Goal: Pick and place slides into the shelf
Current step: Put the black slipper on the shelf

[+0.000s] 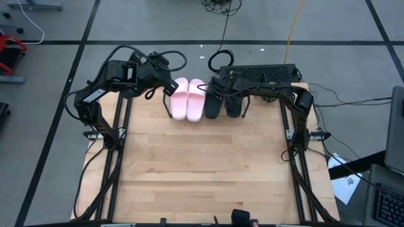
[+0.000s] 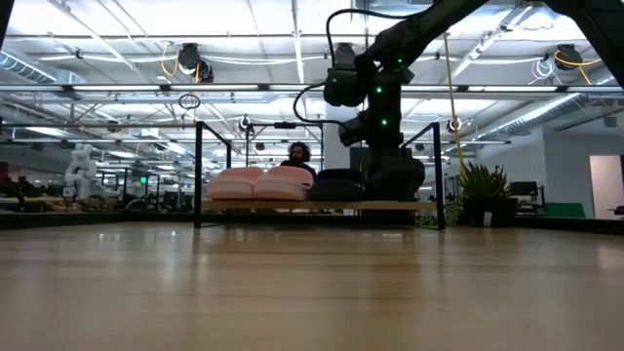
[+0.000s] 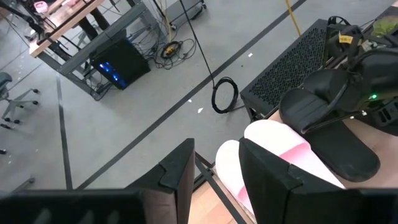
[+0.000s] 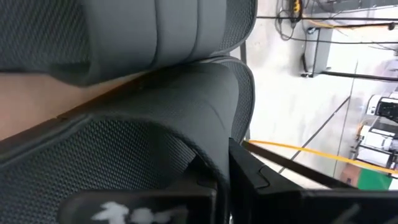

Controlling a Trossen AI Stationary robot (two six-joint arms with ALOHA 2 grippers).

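Both pairs of slides sit side by side on the shelf (image 2: 421, 206) at the table's far edge. The pale pink pair (image 1: 188, 99) is on the left and the black pair (image 1: 221, 104) on the right, soles on the light board. My left gripper (image 3: 217, 177) is open and hovers just left of the pink pair (image 3: 273, 146), one finger in front of the nearest pink slide. My right gripper (image 1: 232, 94) reaches down onto the right black slide (image 2: 390, 178) and is shut on it. My right gripper (image 4: 222, 180) pinches a rim of the right black slide's textured upper (image 4: 208, 155) in the narrow gap between its two fingers. It comes from above, pointing down. The slide sits level with its sole on the shelf board beside the other black slide.
A black perforated box (image 1: 262, 74) stands right behind the black slides. Cables loop on the floor beyond the far edge. The wide wooden tabletop (image 1: 202, 164) stretches toward the near edge. A person (image 2: 299, 153) shows far behind the shelf in the low view.
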